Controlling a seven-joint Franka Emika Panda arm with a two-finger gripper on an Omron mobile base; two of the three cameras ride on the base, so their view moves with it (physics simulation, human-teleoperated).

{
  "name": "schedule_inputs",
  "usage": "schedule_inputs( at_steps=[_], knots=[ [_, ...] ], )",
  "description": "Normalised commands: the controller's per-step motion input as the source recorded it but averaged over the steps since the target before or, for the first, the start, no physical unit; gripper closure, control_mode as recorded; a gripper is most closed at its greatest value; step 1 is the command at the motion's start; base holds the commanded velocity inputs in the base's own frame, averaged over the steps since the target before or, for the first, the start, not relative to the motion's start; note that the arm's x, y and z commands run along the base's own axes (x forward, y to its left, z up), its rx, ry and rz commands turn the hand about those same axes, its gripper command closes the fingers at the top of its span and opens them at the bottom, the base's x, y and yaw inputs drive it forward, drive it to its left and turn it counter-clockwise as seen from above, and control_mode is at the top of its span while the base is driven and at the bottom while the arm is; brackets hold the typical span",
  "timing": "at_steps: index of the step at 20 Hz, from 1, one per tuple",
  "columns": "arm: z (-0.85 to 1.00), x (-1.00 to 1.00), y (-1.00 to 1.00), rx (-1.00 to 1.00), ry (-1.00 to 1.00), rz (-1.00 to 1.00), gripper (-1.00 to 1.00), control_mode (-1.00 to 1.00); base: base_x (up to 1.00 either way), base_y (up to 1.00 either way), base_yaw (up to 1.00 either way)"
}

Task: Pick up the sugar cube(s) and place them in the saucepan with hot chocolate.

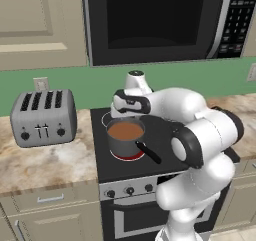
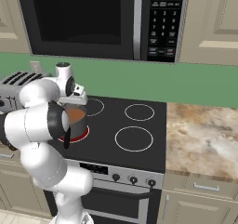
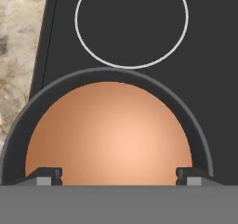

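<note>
Leftmost, a silver toaster [image 1: 44, 116] sits on the bench [image 1: 45, 166], well apart from the saucepan [image 1: 125, 141], the landmark for everything else. That small grey pot stands on the glowing front burner of the black stove [image 1: 165, 155], its black stick handle [image 1: 148, 152] running toward the stove's front edge. Hot chocolate [image 3: 109, 132] fills it with a flat reddish-brown surface. Right over the pan hangs the gripper [image 3: 119, 175]; its fingers [image 3: 44, 175] stand wide apart with nothing between them, one tip near each side of the liquid's circle. No sugar cube can be made out on the liquid or beside the pan. Such a cube would likely be light, stiff and crumbly, best pinched gently across two flat faces. Right of the pan lie the unlit burner rings [image 2: 134, 138], then more bench.
</note>
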Motion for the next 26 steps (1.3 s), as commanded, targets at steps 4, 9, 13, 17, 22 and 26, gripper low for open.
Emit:
schedule_inputs(
  at_steps=[4, 9, 13, 17, 22, 26],
  knots=[
    [0.00, -0.36, -0.01, 0.03, -0.14, 0.00, -1.00, -1.00, 0.00, 0.00, 0.00],
    [0.01, -0.29, 0.00, 0.01, -0.12, 0.00, -1.00, -1.00, 0.00, 0.00, 0.00],
    [0.08, -0.23, 0.00, 0.02, -0.18, 0.00, -1.00, -1.00, 0.00, 0.00, 0.00],
    [0.02, -0.22, 0.00, 0.03, -0.19, 0.00, -1.00, -1.00, 0.00, 0.00, 0.00],
    [0.00, -0.19, -0.04, 0.05, -0.19, 0.00, -1.00, -1.00, 0.00, 0.00, 0.00],
    [0.00, -0.16, -0.23, 0.09, -0.21, 0.00, -1.00, -1.00, 0.00, 0.00, 0.00]
  ],
)
